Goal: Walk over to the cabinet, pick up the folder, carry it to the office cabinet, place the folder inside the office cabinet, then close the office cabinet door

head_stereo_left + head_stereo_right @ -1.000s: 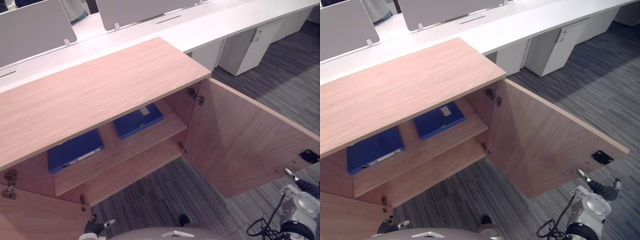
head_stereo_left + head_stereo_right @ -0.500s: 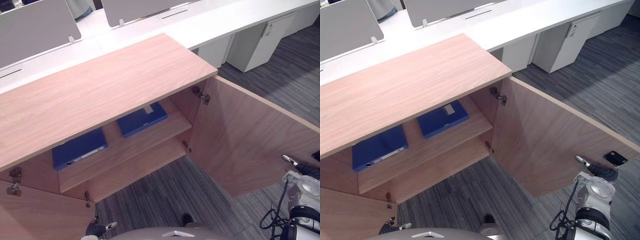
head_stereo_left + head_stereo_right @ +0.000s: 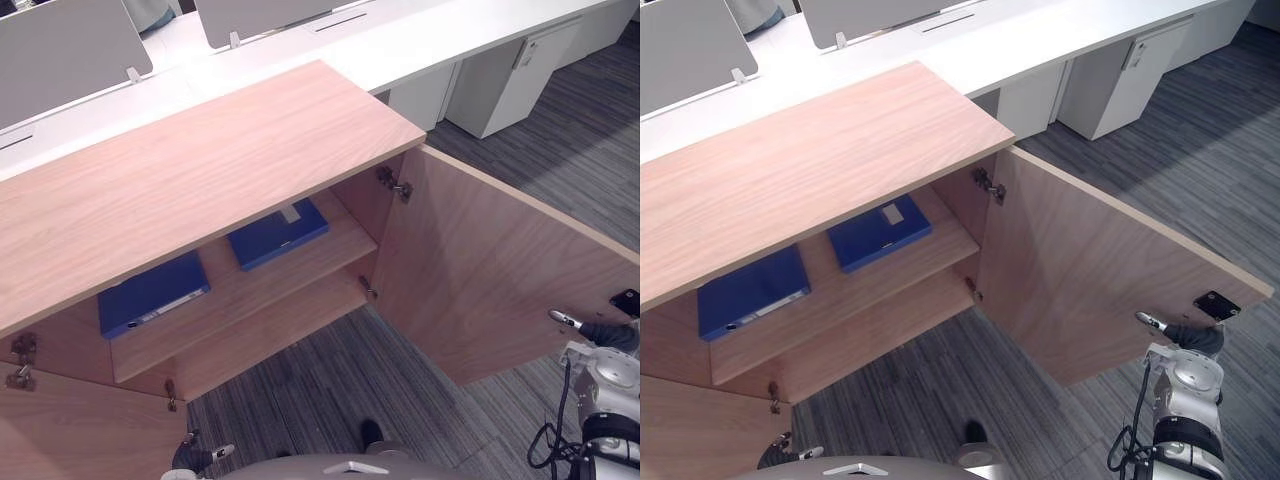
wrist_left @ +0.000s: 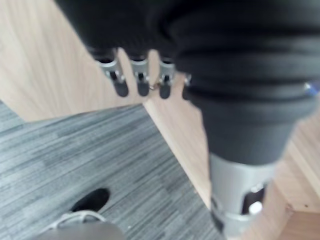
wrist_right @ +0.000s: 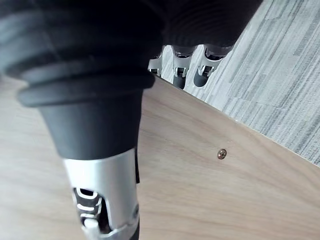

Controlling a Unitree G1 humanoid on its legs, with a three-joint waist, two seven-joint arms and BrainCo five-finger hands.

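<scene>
The wooden office cabinet (image 3: 200, 170) stands with both doors swung wide. Two blue folders lie flat on its upper shelf, one at the left (image 3: 152, 295) and one at the right (image 3: 277, 235). My right hand (image 3: 1195, 338) is at the outer edge of the right door (image 3: 490, 270), by a black latch plate (image 3: 1217, 305). Its fingers (image 5: 202, 75) reach straight past the door's edge and hold nothing. Low down, my left hand (image 3: 195, 455) hangs beside the left door (image 3: 80, 430), its fingers (image 4: 142, 82) straight and empty.
Long white desks (image 3: 420, 40) with grey partition screens (image 3: 60, 50) run behind the cabinet. A white pedestal unit (image 3: 510, 75) stands under the desk at the right. Grey striped carpet (image 3: 320, 380) lies in front of the cabinet and to the right.
The whole view has shifted a little. My right hand has moved slightly sideways along the right door's outer edge. The folders and doors have stayed put.
</scene>
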